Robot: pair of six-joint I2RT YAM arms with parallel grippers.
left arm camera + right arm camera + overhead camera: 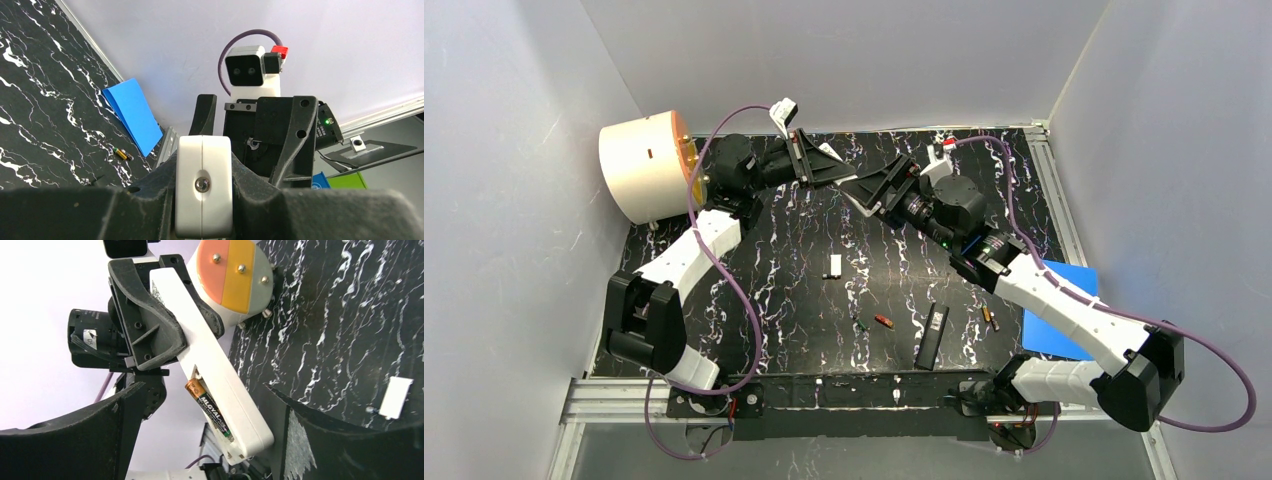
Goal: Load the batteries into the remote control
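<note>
My right pincer is spread wide with the battery dead ahead between its fingers, lying along the long axis of the remote control that my left pincer pinches mid-air, so the right arm is nearer for any seating push.

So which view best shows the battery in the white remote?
Right wrist. The battery lies in the open compartment of the remote, with its label visible. Left wrist shows only the remote's end face. From the top the remote is tiny and the battery can't be made out.
</note>
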